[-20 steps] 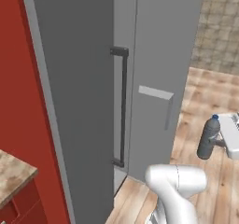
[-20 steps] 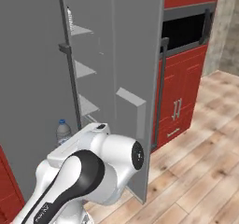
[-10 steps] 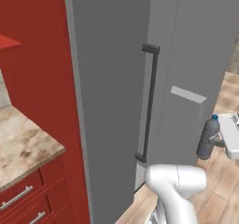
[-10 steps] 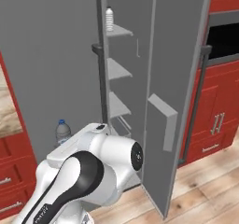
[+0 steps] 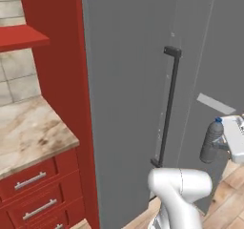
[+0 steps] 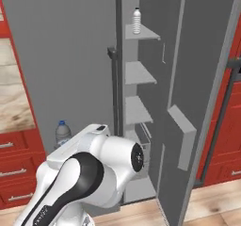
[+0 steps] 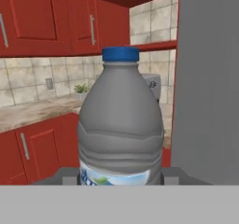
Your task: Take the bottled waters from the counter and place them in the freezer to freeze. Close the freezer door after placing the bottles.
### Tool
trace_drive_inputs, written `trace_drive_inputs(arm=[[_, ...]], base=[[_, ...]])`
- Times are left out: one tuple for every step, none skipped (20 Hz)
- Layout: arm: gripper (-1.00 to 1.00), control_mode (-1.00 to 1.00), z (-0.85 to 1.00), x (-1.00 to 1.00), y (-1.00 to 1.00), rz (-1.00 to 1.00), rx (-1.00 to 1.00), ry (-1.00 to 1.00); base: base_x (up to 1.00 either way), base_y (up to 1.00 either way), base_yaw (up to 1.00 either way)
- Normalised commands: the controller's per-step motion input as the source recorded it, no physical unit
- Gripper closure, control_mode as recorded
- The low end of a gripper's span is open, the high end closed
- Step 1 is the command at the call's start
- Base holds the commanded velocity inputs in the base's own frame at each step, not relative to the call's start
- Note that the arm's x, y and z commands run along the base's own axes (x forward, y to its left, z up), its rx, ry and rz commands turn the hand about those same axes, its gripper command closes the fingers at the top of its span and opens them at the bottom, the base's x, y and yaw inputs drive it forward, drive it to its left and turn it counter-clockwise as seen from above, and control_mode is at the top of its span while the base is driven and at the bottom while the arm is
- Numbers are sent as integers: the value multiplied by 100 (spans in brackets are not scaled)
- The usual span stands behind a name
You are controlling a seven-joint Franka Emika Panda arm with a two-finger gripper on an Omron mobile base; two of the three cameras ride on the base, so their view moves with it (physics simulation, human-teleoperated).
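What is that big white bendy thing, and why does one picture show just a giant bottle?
The white bendy thing is a robot arm in a pretend, computer-drawn kitchen. Two pictures come from cameras riding behind the arm, one on its left and one on its right. The third comes from a camera on its hand, so the water bottle it holds looks huge. Its claw is shut on that bottle. In front stands a tall grey freezer with its door open. Another bottle already stands on the top shelf. To the left is a marbled counter over red drawers.
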Motion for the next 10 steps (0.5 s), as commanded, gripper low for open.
trace_drive_inputs(arm=[[100,100,0,0,0,0,0,0],[100,100,0,0,0,0,0,0],[100,100,0,0,0,0,0,0],[100,100,0,0,0,0,0,0],[100,100,0,0,0,0,0,0],[100,100,0,0,0,0,0,0],[100,100,0,0,0,0,0,0],[100,100,0,0,0,0,0,0],[100,100,0,0,0,0,0,0],[100,100,0,0,0,0,0,0]], base=[[0,-79,11],[0,-74,5],[0,-63,0],[0,-44,-1],[0,-39,-6],[0,-28,-9],[0,-23,-13],[0,-19,-16],[0,-20,-21],[0,-26,-27]])
